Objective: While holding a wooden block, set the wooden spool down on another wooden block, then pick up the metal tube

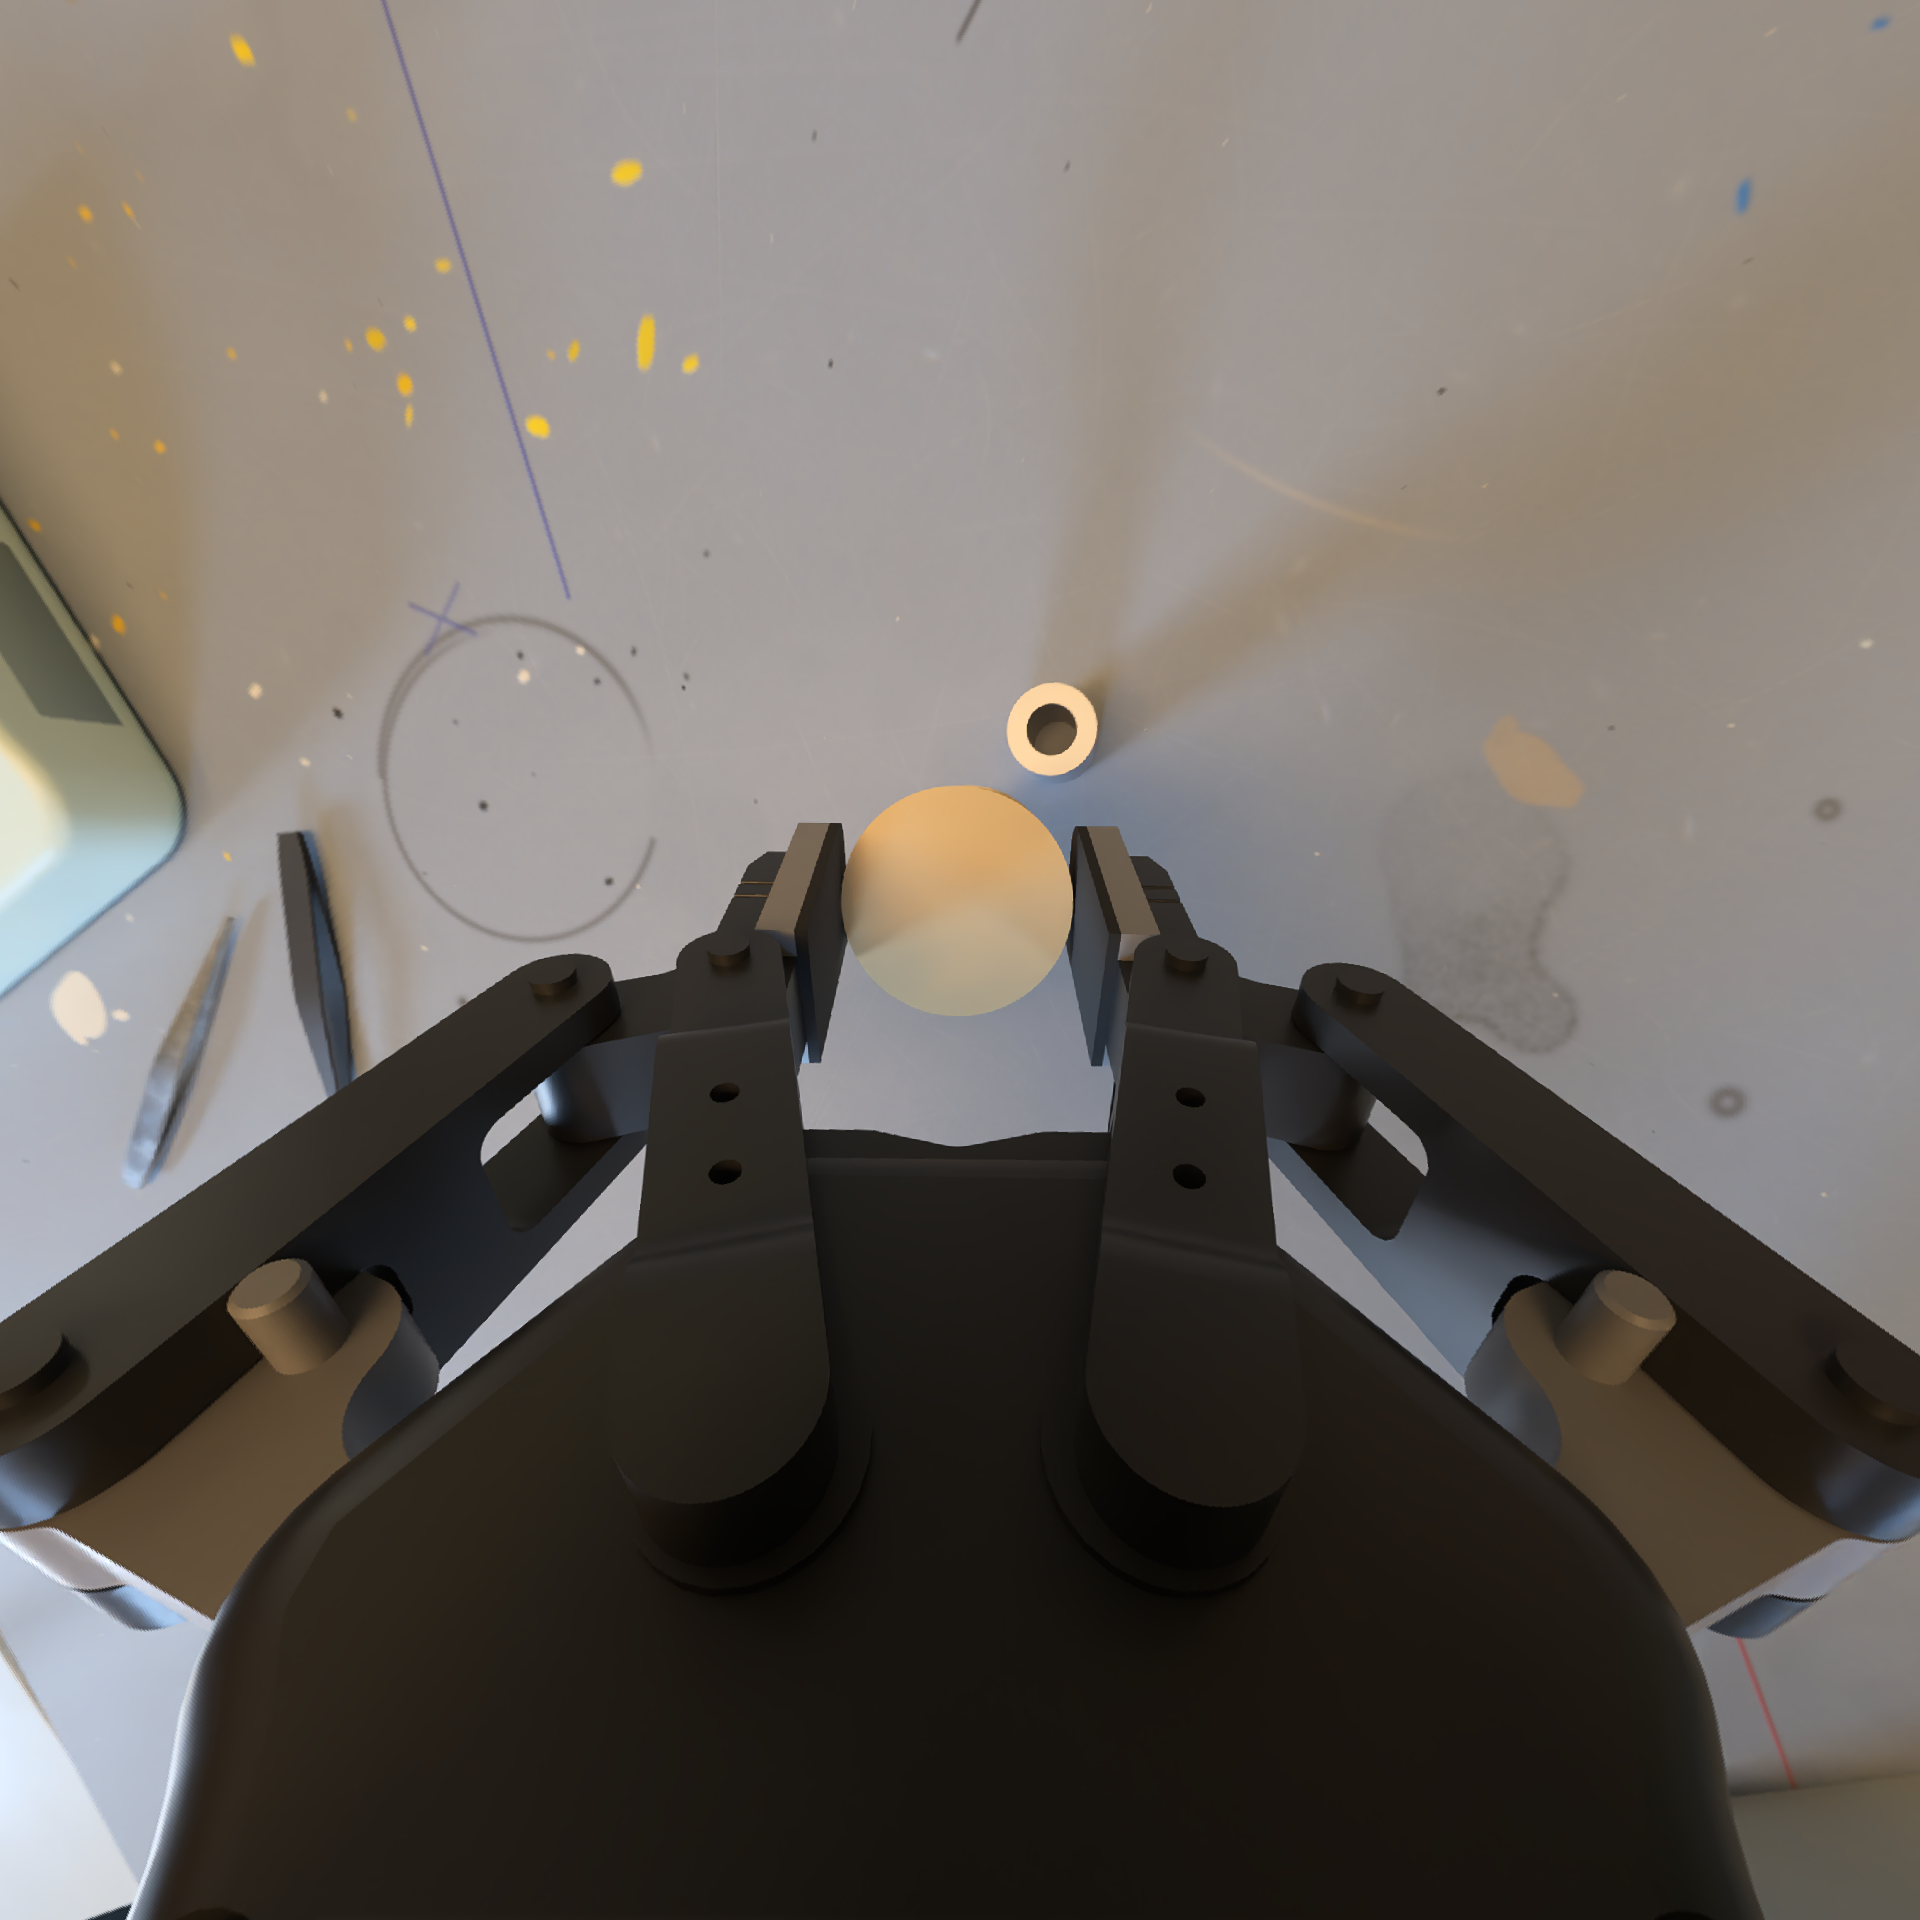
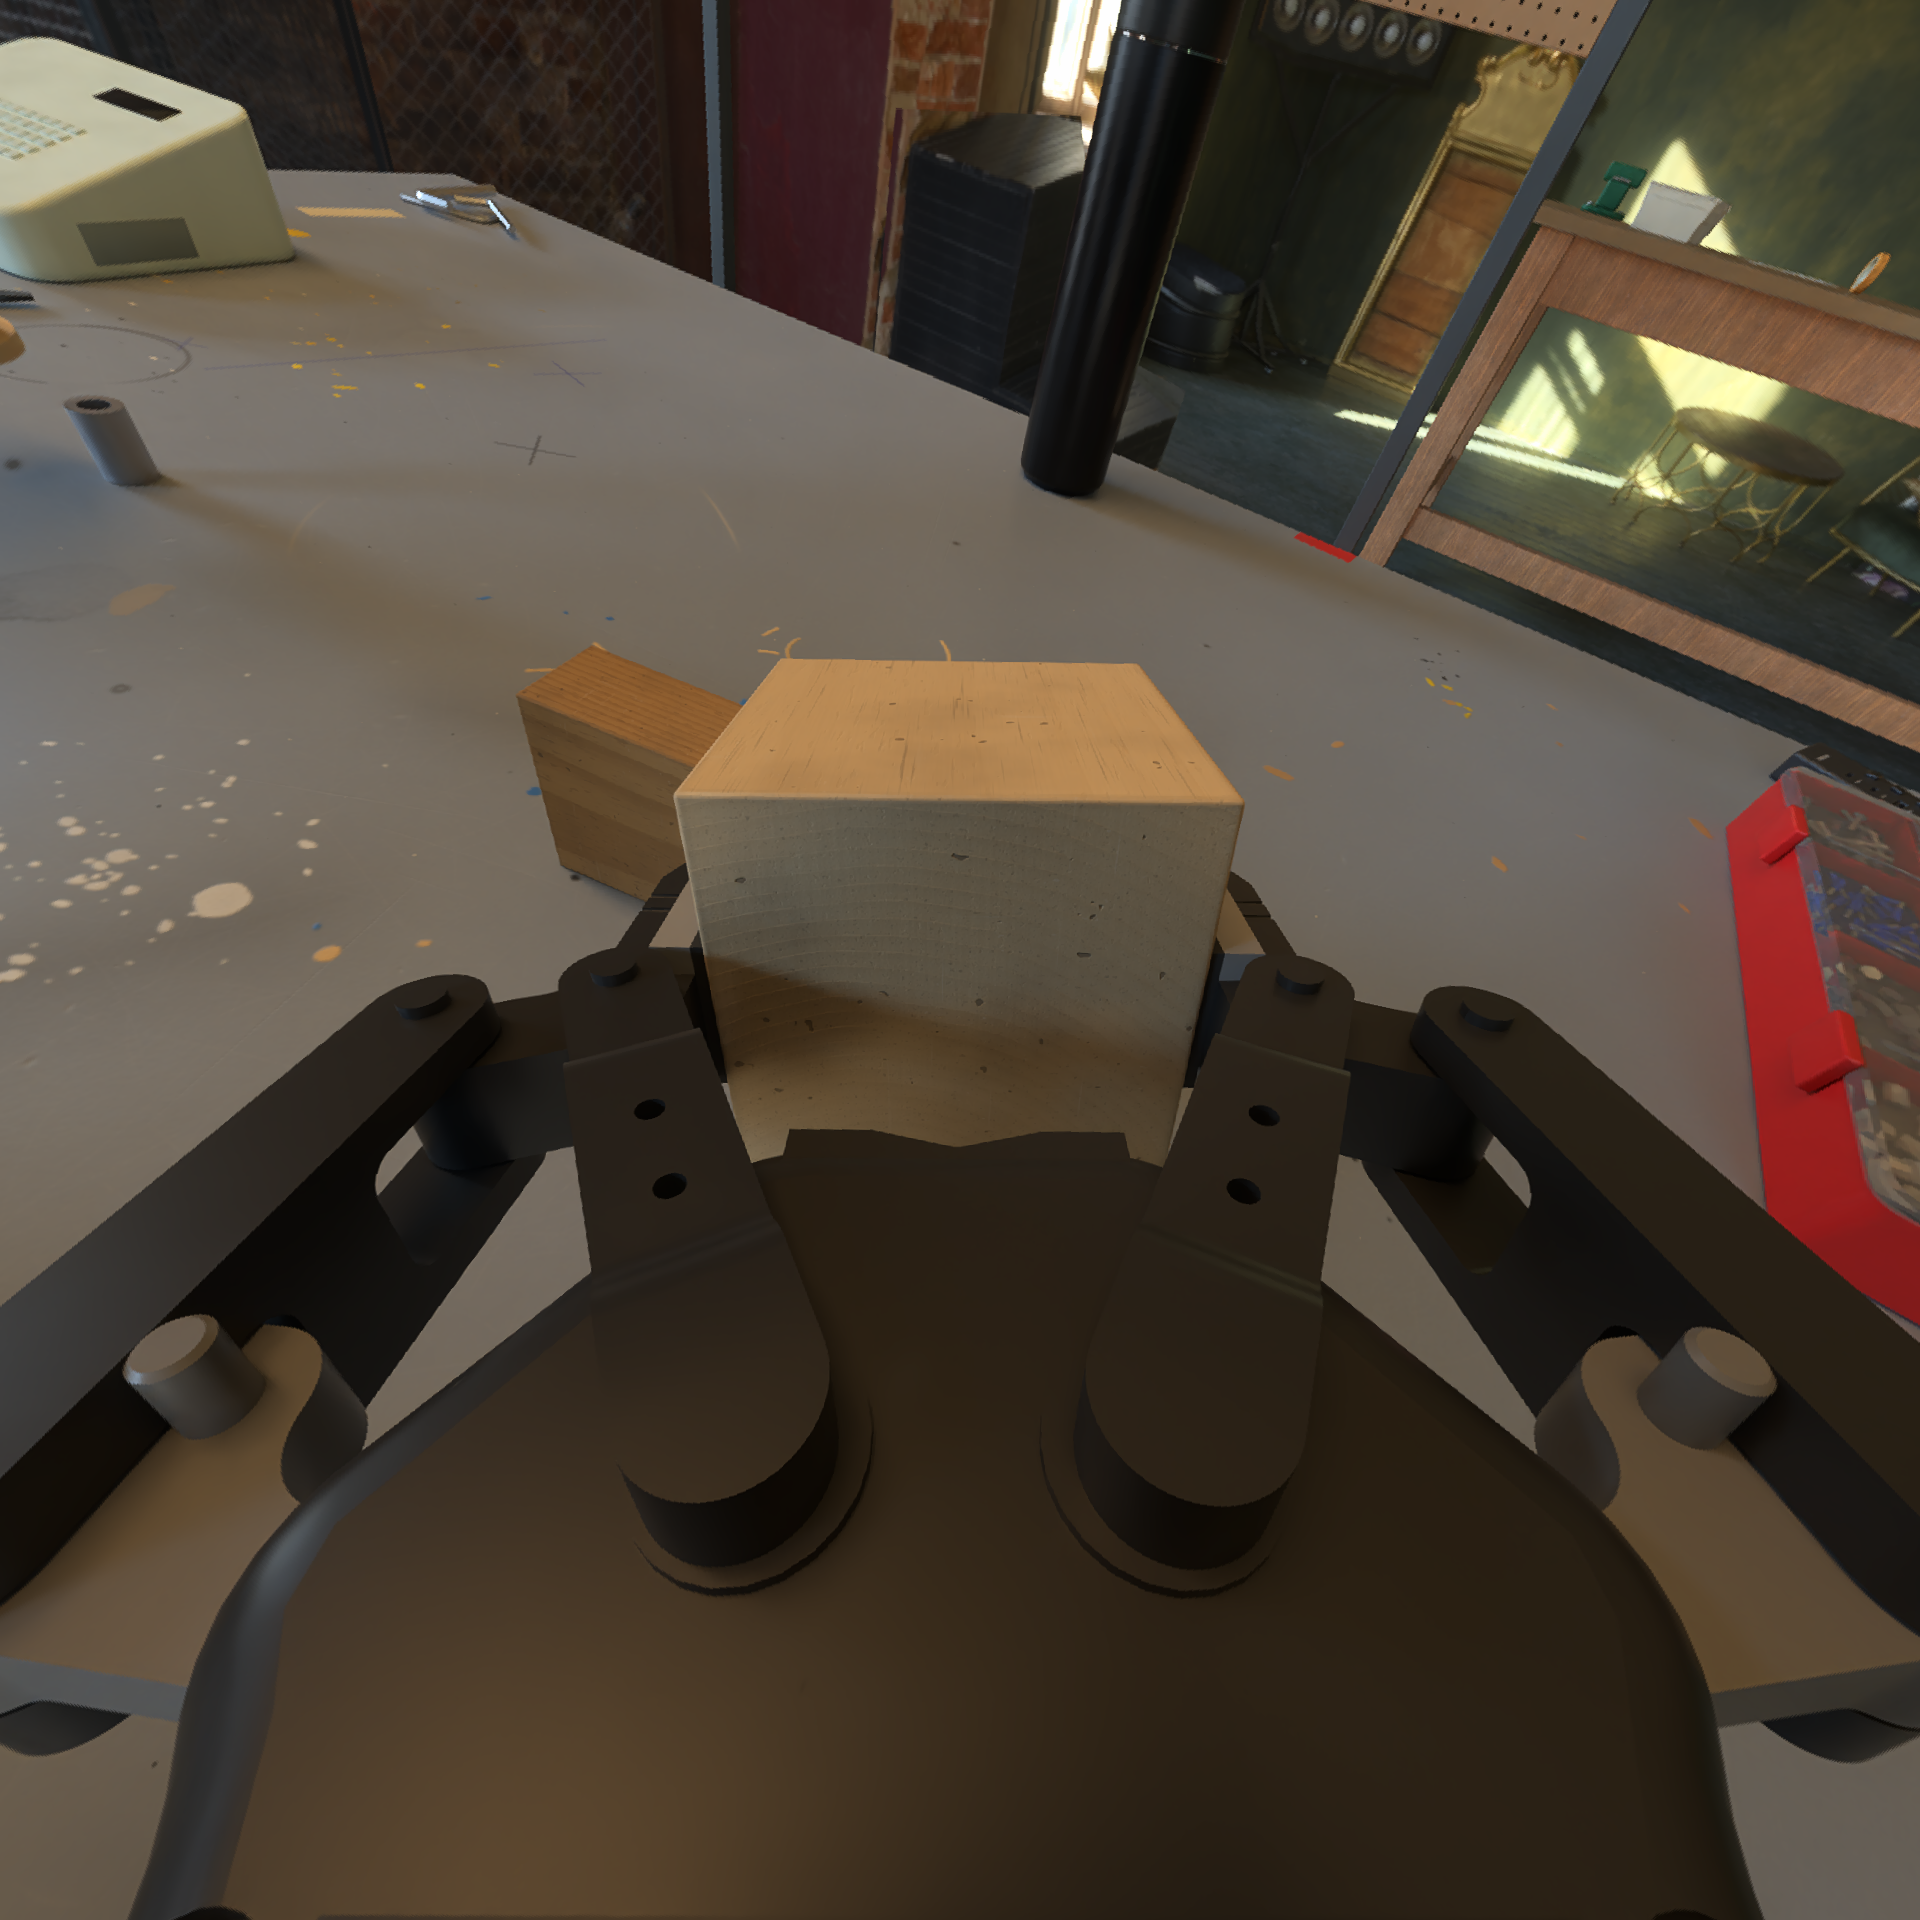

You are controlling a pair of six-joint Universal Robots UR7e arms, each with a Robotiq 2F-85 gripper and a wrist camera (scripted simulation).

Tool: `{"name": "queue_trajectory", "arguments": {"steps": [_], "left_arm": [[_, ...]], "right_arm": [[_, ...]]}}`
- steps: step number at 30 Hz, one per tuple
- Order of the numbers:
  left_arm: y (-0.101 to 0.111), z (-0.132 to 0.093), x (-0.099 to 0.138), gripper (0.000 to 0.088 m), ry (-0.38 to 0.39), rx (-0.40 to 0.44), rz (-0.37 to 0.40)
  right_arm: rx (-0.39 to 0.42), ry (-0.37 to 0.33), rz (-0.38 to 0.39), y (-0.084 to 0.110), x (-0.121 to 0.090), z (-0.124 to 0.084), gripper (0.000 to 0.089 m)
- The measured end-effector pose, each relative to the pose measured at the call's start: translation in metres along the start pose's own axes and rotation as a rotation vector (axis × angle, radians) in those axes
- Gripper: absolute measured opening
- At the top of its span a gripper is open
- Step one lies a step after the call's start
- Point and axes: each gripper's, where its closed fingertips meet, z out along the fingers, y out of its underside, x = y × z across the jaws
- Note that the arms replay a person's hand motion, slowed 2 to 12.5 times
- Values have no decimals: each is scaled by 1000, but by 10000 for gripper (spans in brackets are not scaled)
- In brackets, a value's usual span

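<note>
Straight down over the worktop (image 1: 1351,312), left tool (image 1: 956,914) grips the wooden spool (image 1: 956,899); right tool (image 2: 956,935) (angled lower) clamps a pale wooden block (image 2: 956,831).

Wooden spool (image 1: 956,900): pale round end face, gripped between fingers (image 1: 816,894). Metal tube (image 1: 1051,728): upright on tabletop (image 1: 1143,364). Pale wooden block (image 2: 956,831) held; darker wooden block (image 2: 613,758) behind it.

Tweezers (image 1: 187,1049), beige device (image 2: 125,156), red organizer (image 2: 1839,997)
</note>
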Motion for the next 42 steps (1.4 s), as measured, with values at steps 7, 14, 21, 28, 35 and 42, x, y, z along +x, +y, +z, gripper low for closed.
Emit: {"name": "queue_trajectory", "arguments": {"steps": [7, 14, 21, 28, 35, 42], "left_arm": [[-30, -44, 15, 384, 1, 82, 113], [-64, -75, 57, 384, 57, 132, 285], [-98, -91, 113, 384, 135, 180, 457], [-128, -96, 174, 384, 227, 239, 597], [-145, -86, 230, 384, 296, 235, 726], [-159, -70, 274, 384, 346, 220, 806]], "right_arm": [[1, -8, 6, 2, -1, 0, 624], [2, -11, 16, 4, -1, -2, 624], [8, -12, 18, 4, -1, -4, 624], [11, -11, 16, 3, -1, -8, 624], [14, -6, 15, 3, 1, -12, 624], [14, -2, 16, 4, 1, -15, 624]]}}
